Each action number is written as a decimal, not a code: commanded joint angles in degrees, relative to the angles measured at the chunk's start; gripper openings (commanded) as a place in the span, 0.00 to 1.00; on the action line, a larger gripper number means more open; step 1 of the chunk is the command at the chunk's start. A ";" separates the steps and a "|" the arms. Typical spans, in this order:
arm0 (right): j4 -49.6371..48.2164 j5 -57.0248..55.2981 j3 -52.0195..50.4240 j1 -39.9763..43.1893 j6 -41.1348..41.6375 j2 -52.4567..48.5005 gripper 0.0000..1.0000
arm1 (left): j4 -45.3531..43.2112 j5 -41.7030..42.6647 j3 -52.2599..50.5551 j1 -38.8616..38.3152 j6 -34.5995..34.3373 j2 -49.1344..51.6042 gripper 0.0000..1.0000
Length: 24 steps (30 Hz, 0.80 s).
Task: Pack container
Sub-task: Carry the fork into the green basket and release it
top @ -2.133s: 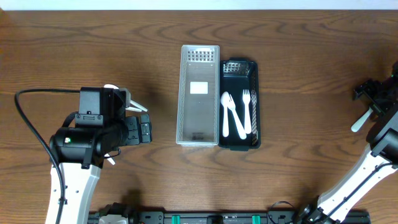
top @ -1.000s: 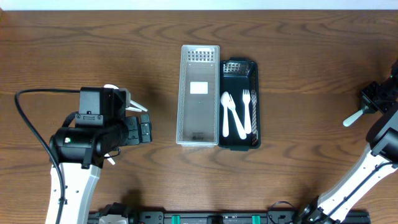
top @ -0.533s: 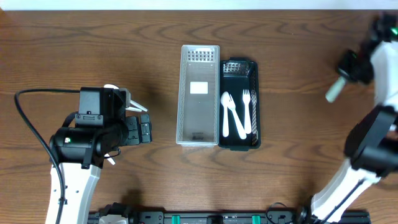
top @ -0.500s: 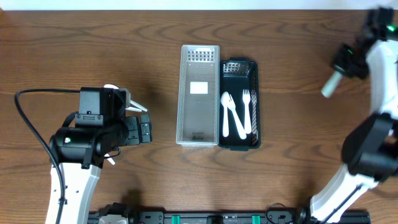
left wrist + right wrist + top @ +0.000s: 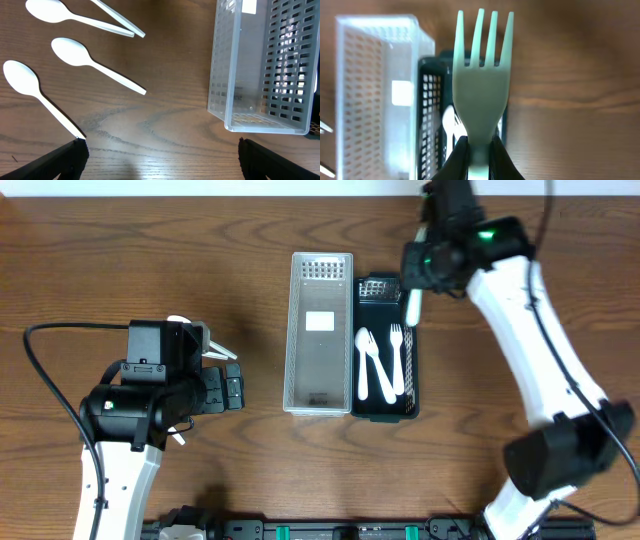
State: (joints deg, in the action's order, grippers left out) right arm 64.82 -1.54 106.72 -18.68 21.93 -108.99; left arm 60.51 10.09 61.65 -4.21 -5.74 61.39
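Note:
A clear slotted container (image 5: 320, 330) and a black slotted container (image 5: 408, 380) stand side by side at the table's middle. The black one holds a white spoon and two white forks. My right gripper (image 5: 420, 265) is shut on the handle of another white fork (image 5: 411, 308), which hangs over the black container's far right corner. In the right wrist view this fork (image 5: 482, 85) points tines away from the gripper (image 5: 480, 150), above the black container (image 5: 432, 105). My left gripper (image 5: 160, 150) stands open over bare wood, left of the clear container (image 5: 265, 65).
Three loose white spoons (image 5: 75, 52) and thin white sticks (image 5: 117, 22) lie on the wood to the left, under my left arm (image 5: 150, 395). A black cable (image 5: 40, 370) loops at the left. A rail runs along the table's front edge (image 5: 320, 530).
My right arm has swung from the table's far right edge leftward to the black container, carrying the fork. The left arm has not moved.

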 commanded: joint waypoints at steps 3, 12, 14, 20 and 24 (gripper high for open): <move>1.51 -0.52 -1.20 -3.63 1.36 -8.46 0.01 | 0.33 -0.48 0.83 0.28 0.74 -0.15 0.98; 0.98 -0.57 -1.20 -7.65 0.74 -14.05 0.34 | 0.33 -0.48 0.83 0.28 0.74 -0.15 0.98; 0.63 -0.57 -1.09 -7.76 0.28 -13.73 0.36 | 0.33 -0.48 0.83 0.28 0.74 -0.15 0.98; 1.66 -0.59 -1.07 -6.34 -1.09 -12.55 0.42 | 0.59 -0.76 0.85 0.28 -1.20 -0.20 0.98; 2.05 -0.57 -1.05 -3.45 -1.88 -9.64 0.42 | 2.97 -9.79 1.95 0.28 -9.29 -0.31 0.98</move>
State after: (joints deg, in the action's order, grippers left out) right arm 66.67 -1.69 105.32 -24.73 21.54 -122.76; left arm 61.98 7.57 61.67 -4.21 -9.02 61.39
